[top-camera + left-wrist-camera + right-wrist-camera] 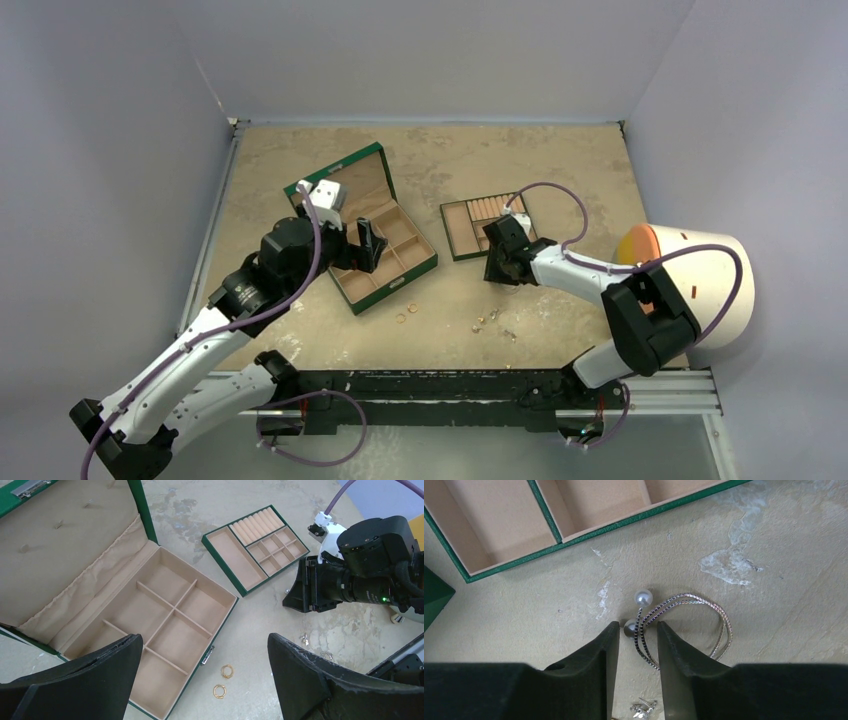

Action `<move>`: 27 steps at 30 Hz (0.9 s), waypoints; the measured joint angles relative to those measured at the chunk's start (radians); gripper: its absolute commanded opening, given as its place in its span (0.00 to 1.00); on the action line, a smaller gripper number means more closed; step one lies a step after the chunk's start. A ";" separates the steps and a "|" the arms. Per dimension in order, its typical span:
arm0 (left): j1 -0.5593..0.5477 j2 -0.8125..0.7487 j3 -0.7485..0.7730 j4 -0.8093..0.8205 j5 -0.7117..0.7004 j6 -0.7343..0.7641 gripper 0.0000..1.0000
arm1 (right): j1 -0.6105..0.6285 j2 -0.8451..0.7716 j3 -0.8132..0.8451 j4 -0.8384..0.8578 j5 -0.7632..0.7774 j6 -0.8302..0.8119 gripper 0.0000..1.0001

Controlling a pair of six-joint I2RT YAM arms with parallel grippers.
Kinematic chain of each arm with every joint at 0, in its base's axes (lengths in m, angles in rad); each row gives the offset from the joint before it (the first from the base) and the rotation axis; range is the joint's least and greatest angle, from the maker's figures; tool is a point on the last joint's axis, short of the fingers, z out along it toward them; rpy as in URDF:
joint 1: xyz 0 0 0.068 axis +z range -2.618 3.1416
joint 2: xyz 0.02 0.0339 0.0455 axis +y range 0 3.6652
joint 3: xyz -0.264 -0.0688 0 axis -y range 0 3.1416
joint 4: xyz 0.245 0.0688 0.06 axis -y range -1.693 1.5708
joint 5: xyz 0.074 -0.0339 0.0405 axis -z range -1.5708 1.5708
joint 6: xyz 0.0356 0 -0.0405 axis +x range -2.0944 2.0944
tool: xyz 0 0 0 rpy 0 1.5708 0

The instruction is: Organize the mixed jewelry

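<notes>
The right gripper point(634, 632) straddles the pearl-tipped silver bracelet point(643, 598), fingers narrowly apart, seemingly lined up to pinch it; the left gripper point(204, 645) hangs spread wide.

left claw point(205, 680) spread wide, arm reaching forward | right claw point(634, 650) narrowly parted (pointing down), elbow bent

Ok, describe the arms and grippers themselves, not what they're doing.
The left arm and right arm have white links and black joint housings, each trailing a purple cable. The left gripper and right gripper have broad matte-black wedge fingers.
</notes>
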 measured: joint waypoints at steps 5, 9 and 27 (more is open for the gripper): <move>0.000 -0.004 0.000 0.000 0.000 0.000 0.96 | 0.000 0.002 0.000 0.000 -0.003 0.000 0.26; 0.000 -0.009 0.000 -0.001 0.000 0.000 0.96 | 0.000 0.002 0.000 0.000 -0.014 0.000 0.17; 0.000 -0.031 0.000 -0.007 0.004 0.000 0.95 | 0.008 -0.112 0.083 -0.079 -0.022 -0.152 0.00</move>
